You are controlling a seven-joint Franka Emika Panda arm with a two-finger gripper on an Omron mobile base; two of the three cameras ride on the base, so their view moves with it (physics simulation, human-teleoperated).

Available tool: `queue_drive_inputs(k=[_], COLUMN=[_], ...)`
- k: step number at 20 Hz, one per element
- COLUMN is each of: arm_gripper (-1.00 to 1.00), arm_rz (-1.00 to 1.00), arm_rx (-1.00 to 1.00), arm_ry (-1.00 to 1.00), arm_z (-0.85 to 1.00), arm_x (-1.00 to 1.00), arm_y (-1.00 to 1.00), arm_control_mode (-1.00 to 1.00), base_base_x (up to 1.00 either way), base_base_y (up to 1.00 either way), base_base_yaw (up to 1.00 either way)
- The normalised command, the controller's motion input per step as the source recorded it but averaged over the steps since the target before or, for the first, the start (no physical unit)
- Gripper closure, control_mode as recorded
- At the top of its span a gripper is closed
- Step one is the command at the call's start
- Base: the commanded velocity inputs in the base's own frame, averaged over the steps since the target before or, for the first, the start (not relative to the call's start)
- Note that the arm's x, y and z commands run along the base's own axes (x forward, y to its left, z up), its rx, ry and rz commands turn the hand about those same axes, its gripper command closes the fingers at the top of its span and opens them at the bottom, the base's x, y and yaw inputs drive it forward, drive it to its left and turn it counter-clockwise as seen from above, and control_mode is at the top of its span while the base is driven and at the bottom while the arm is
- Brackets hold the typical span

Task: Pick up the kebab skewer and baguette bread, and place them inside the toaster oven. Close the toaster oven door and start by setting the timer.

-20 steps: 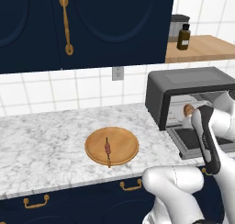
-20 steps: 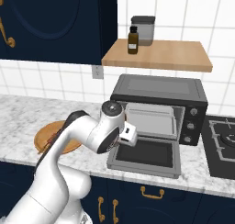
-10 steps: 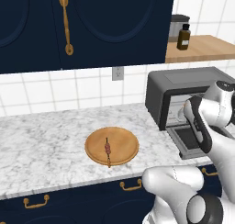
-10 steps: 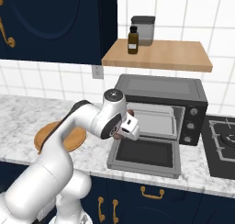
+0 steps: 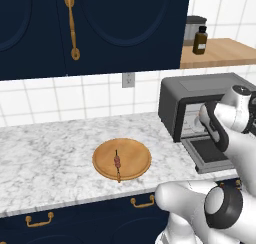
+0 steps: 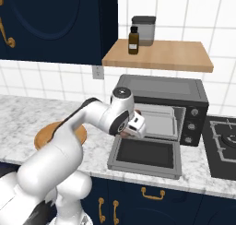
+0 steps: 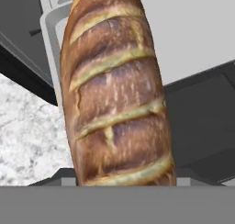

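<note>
Baguette bread is pinched in the hand, at centre frame before the toaster oven; not yet inside. Toaster oven door lies open. Kebab skewer remains on the plate, centre-left. Door closing and timer outstanding.

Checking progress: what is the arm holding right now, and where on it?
The baguette bread, gripped at its near end; the jaw tips show on either side of the loaf.

A wooden plate rests on the marble counter, well left of the pincer; a brown bottle and canister occupy the shelf above it.
</note>
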Motion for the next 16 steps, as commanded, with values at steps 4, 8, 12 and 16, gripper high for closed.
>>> queue_drive_inputs(k=[4,8,12,16], arm_gripper=[1.00,1.00,1.00,1.00], arm_rz=[0.02,0.05,0.06,0.06], arm_rx=[0.00,-0.01,-0.01,-0.02], arm_ry=[0.01,0.02,0.04,0.03], arm_z=[0.00,-0.14,-0.08,-0.12], arm_x=[0.51,0.36,0.24,0.12], arm_y=[-0.08,0.00,-0.03,-0.01], arm_control_mode=[-1.00,-1.00,-1.00,-1.00], base_base_x=[0.00,0.00,0.00,0.00], base_base_y=[0.00,0.00,0.00,0.00], base_base_yaw=[0.00,0.00,0.00,0.00])
